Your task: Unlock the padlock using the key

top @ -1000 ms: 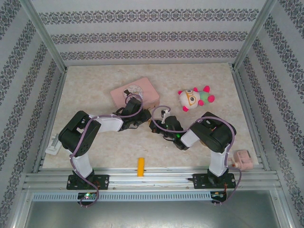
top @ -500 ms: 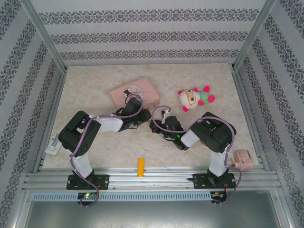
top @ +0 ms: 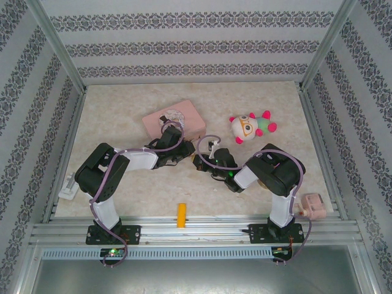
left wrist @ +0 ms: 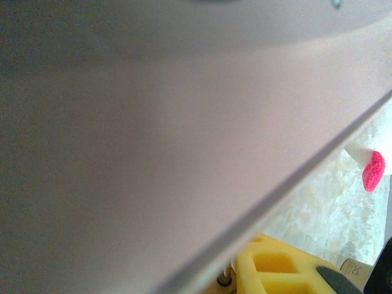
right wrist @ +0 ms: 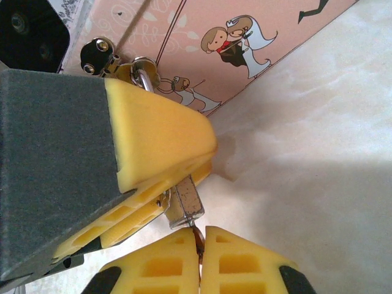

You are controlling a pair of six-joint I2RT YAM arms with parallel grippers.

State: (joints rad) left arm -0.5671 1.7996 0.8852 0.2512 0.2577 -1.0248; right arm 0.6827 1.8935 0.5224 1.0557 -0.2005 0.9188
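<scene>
In the right wrist view, the small brass padlock (right wrist: 187, 201) is pinched between the yellow fingers of my left gripper (right wrist: 184, 179). Its silver shackle (right wrist: 142, 78) pokes out behind them. My right gripper (right wrist: 199, 251) is shut on the thin dark key (right wrist: 197, 240), whose tip meets the bottom of the padlock body. From above, the left gripper (top: 187, 150) and right gripper (top: 199, 163) meet tip to tip in front of the pink tin (top: 174, 117), hiding padlock and key. One yellow finger (left wrist: 275, 266) shows in the left wrist view.
The pink tin (right wrist: 245, 55) stands right behind the grippers, its wall (left wrist: 153, 153) very close to the left wrist camera. A plush toy (top: 248, 127) lies to the right. A yellow block (top: 181, 215) sits near the front rail, a small pink object (top: 313, 205) at front right.
The right arm has stayed in place. Both grips look the same.
</scene>
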